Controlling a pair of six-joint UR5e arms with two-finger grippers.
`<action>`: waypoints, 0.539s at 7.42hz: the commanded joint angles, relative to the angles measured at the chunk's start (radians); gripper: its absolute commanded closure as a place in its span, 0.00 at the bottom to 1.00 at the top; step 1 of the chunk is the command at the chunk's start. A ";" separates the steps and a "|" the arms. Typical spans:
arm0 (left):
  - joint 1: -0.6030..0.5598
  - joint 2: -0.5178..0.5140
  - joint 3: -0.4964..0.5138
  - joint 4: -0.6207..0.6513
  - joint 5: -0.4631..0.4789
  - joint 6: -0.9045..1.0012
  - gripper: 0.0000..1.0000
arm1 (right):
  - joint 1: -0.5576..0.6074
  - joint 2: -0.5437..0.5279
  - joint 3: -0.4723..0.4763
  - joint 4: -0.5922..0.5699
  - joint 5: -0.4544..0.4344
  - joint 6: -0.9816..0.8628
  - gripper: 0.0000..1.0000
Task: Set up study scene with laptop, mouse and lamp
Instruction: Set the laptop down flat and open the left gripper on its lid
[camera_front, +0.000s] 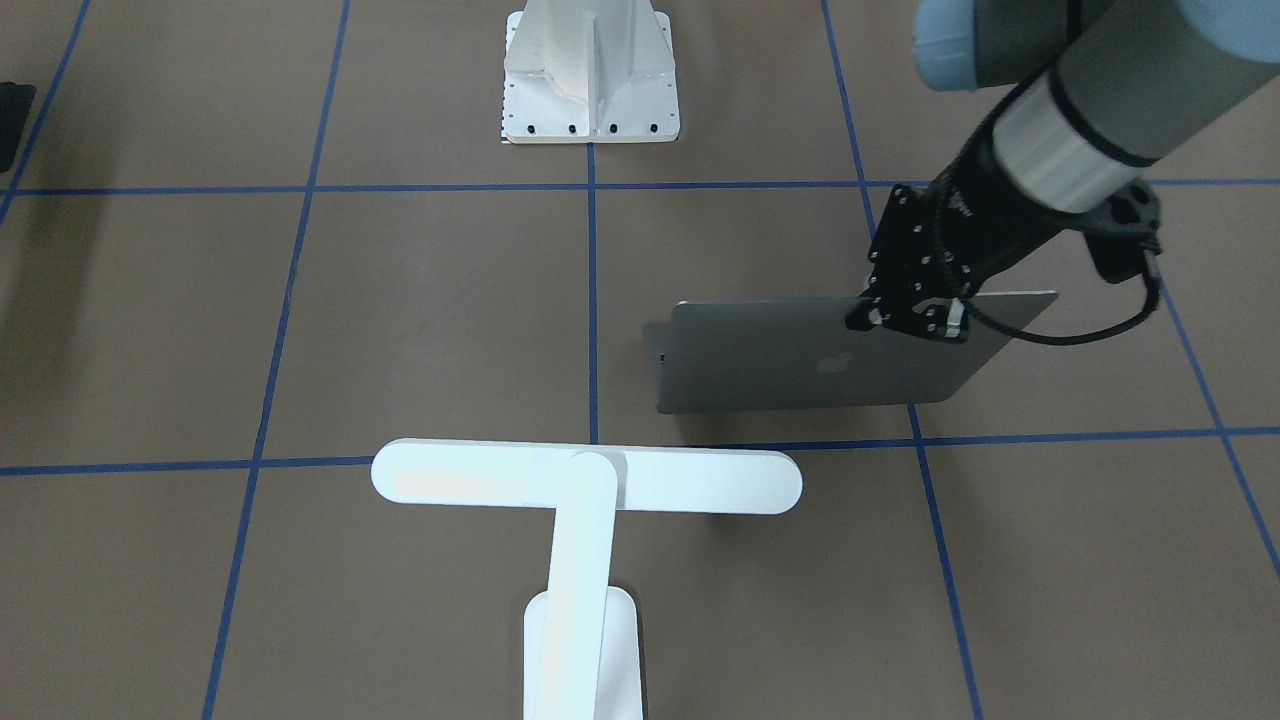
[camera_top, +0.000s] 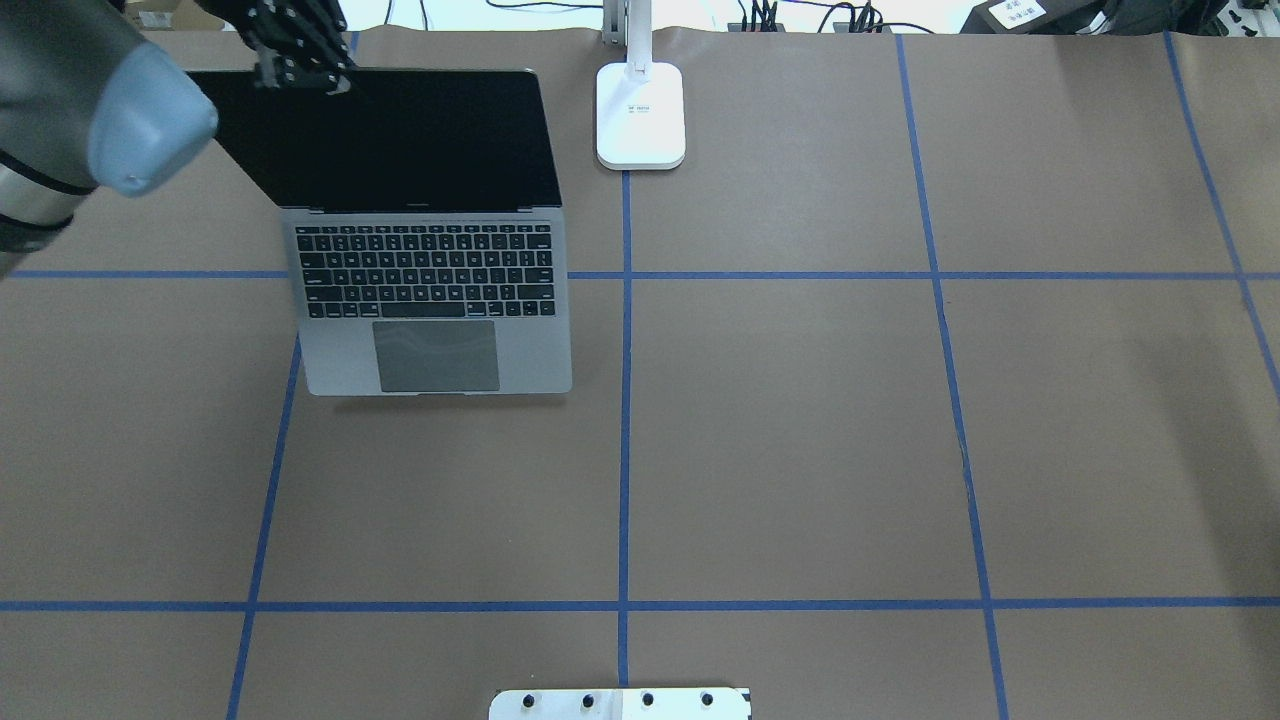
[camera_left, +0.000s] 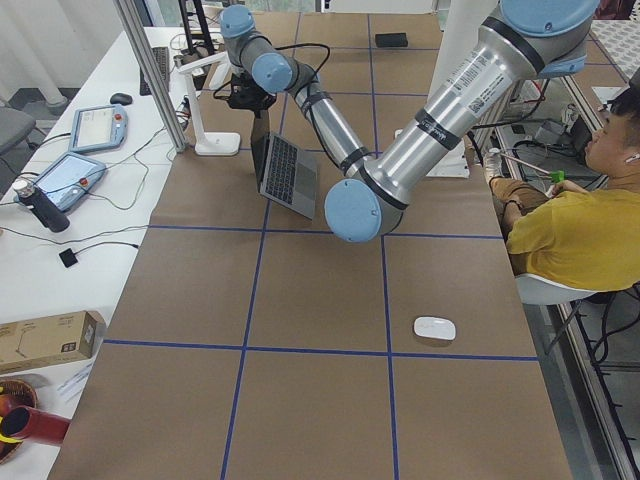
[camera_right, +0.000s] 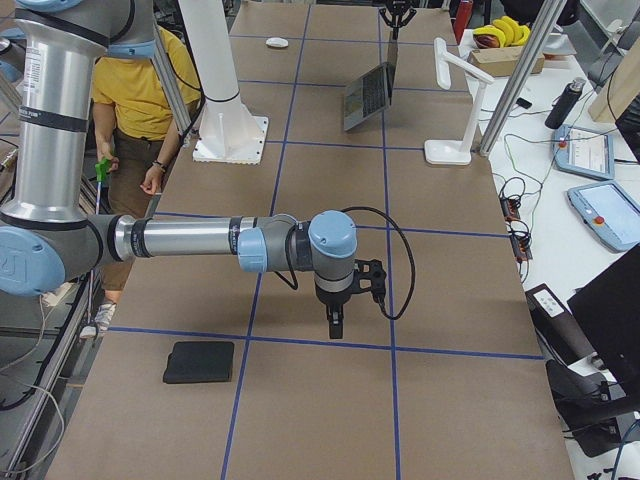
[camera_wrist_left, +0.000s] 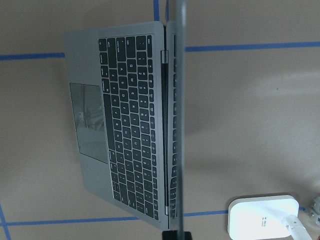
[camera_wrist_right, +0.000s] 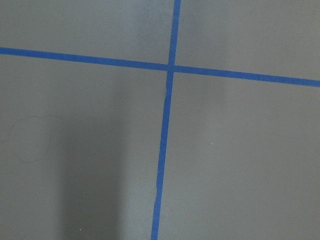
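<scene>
The laptop (camera_top: 430, 300) hangs open above the table's left half, black keys and trackpad up, its grey lid (camera_front: 800, 355) upright. My left gripper (camera_front: 905, 318) is shut on the lid's top edge near its middle, and also shows in the overhead view (camera_top: 300, 78). The lamp (camera_front: 585, 478) stands at the far middle edge, with its base (camera_top: 640, 110) beside the laptop's right corner. The mouse (camera_left: 434, 327) lies near the table's left end, on the robot's side. My right gripper (camera_right: 333, 325) points down above bare table; I cannot tell whether it is open or shut.
A white bolted pedestal (camera_front: 590, 80) stands at the robot's edge in the middle. A flat black pad (camera_right: 200, 362) lies near the right end. A seated person in yellow (camera_left: 575, 230) is beside the table. Tablets and cables lie on the operators' bench (camera_right: 590, 160).
</scene>
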 joint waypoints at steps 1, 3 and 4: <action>0.059 -0.063 0.120 -0.086 0.045 -0.046 1.00 | 0.000 0.000 -0.002 0.000 0.000 0.000 0.00; 0.065 -0.080 0.215 -0.167 0.046 -0.049 1.00 | -0.001 0.000 -0.002 0.000 0.000 0.000 0.00; 0.069 -0.084 0.271 -0.220 0.048 -0.049 1.00 | 0.000 -0.002 -0.002 0.000 0.002 0.000 0.00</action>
